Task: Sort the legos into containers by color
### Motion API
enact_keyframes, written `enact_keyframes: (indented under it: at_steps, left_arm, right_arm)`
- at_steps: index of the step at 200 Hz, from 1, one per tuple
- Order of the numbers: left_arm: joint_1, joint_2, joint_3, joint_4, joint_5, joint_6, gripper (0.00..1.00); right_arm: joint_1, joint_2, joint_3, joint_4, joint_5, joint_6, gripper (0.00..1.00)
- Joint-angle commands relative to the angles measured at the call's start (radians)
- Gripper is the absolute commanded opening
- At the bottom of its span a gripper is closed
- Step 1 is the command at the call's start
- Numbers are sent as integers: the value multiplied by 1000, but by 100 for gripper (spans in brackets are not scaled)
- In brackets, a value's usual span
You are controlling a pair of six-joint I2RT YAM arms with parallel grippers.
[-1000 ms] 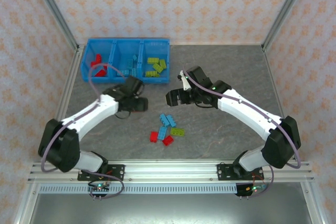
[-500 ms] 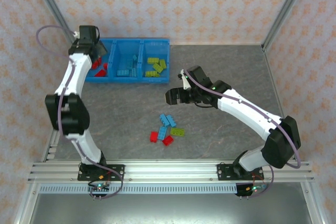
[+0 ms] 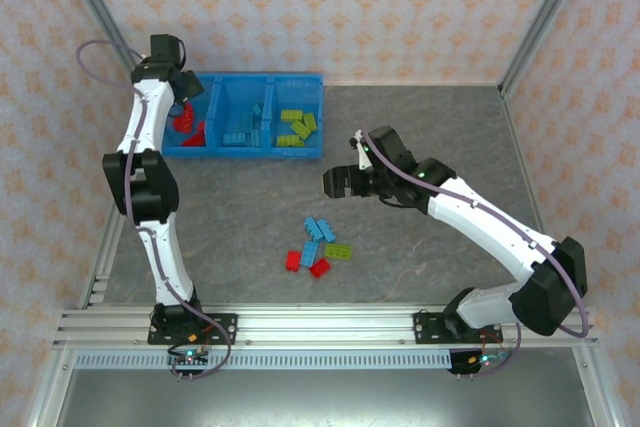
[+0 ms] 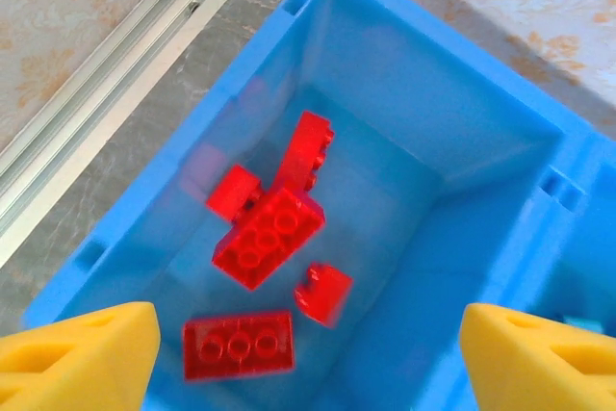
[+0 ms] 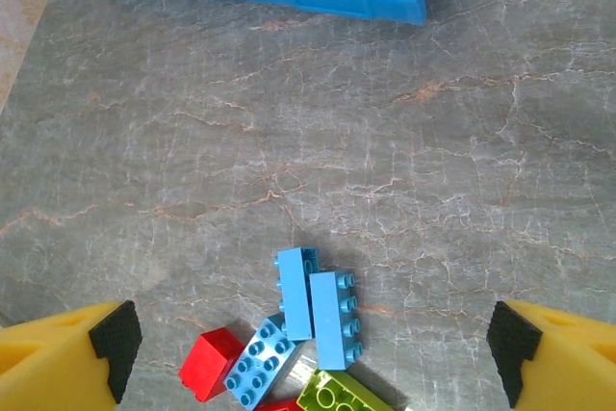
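left claw (image 4: 308, 351) spread above red legos (image 4: 269, 238) in bin (image 4: 433, 74); right claw (image 5: 310, 353) spread above loose legos (image 5: 334, 315).

A robotics lab cell: grey marbled desk (image 3: 430, 137) boxed in by orange-patterned wall panels (image 3: 320, 7) on silver aluminium posts (image 3: 103, 17), white-and-black robot arms (image 3: 480, 222) bolted to a slotted aluminium rail (image 3: 320, 319) along the frame's bottom.

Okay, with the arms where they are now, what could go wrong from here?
The loose bricks lie bunched together, light blue touching red and yellow-green, so the open right tool facing them may pinch two colours or scatter the pile. The open left tool hangs over the red compartment, close to its walls; a careless swing away could clip the blue bin.
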State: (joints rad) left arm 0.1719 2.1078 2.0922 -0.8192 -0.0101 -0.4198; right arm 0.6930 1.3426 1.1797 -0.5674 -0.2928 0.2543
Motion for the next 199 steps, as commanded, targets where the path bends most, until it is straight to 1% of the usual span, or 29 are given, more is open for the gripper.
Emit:
enact_keyframes:
  at_steps: [1,8,18,41,57,65,75,92,109,123,141,150,157,173,199]
  left_arm:
    - [-15,-244,-109,34,60,-11,82]
    - [-38,-313,-162,46,61,2,81]
    - [-96,-423,-247,70,26,46,81]
    - [-288,-662,-453,157,6,216,81]
    - [-408,-796,-573,190,7,330,82]
    - [-448,-867,-620,200,18,389,83]
    - [-482,-942,-696,219,65,471,85]
    - [-509,-1064,-830,248,208,640,91]
    - [-512,-1158,-963,259,337,790,99]
    - [-512,-1205,-1053,273,411,868,100]
    - [-513,-1228,-1132,280,509,955,100]
    - [-514,-1231,-1160,292,535,980,100]
    - [-513,-1229,-1175,293,544,993,100]
    - [-513,-1214,-1182,259,539,1026,100]
    - [-513,-1210,-1203,260,529,1033,100]
  right_arm:
    - [0,28,-18,7,69,40,95]
    - [0,42,-19,6,82,52,95]
    - [1,64,-19,3,88,60,95]
    - [2,104,-27,15,70,89,94]
    - [1,133,-39,30,46,122,92]
    - [2,147,-46,37,29,134,89]
    - [6,172,-52,42,12,149,87]
    - [20,220,-58,45,-21,165,79]
    - [42,265,-67,56,-47,169,73]
    - [57,299,-75,57,-70,168,69]
    - [74,330,-75,46,-101,156,64]
    - [80,339,-78,40,-108,152,63]
    - [83,344,-82,34,-110,152,60]
    - [86,345,-99,35,-125,148,54]
    - [88,368,-112,22,-154,137,53]
